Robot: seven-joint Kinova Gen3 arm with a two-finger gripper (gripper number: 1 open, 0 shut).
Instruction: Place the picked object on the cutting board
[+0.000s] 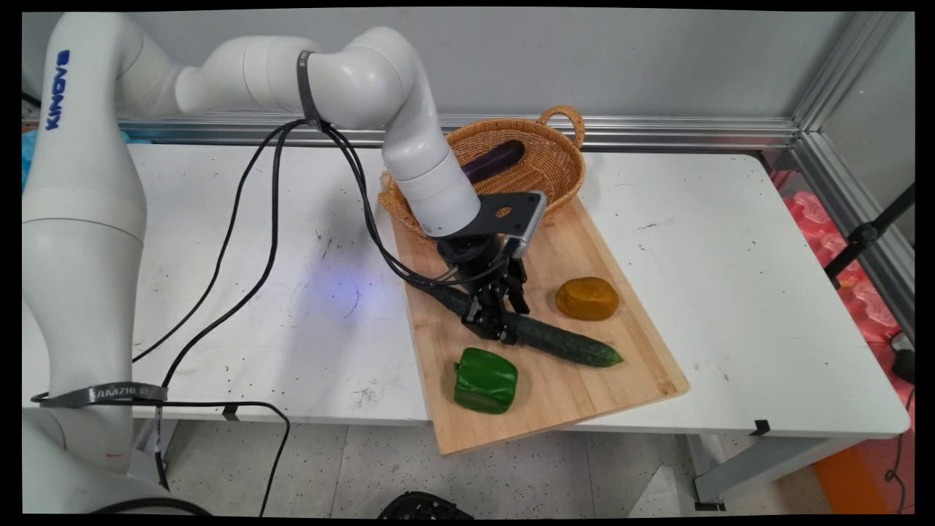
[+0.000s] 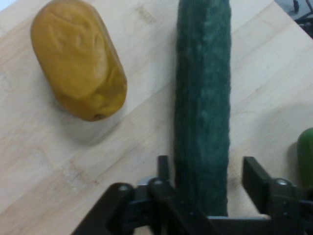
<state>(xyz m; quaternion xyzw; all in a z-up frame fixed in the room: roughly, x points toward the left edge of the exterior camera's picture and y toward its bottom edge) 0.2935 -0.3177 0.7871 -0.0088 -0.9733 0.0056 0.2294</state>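
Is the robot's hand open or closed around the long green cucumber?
Open. In the hand view the hand straddles the cucumber: one finger touches it, while wood shows between it and the other.

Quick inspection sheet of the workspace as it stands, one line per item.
Surface: white table, scuffed; wooden cutting board overhanging its near edge.
Job's things: cucumber lying on the board; potato and green pepper on either side of it, apart from it.
Clutter: wicker basket at the board's far end, eggplant inside.
Grippers: gripper open, fingers astride the cucumber.
Cables: black cables hang from the arm across the table.
Surroundings: grey wall, aluminium frame.
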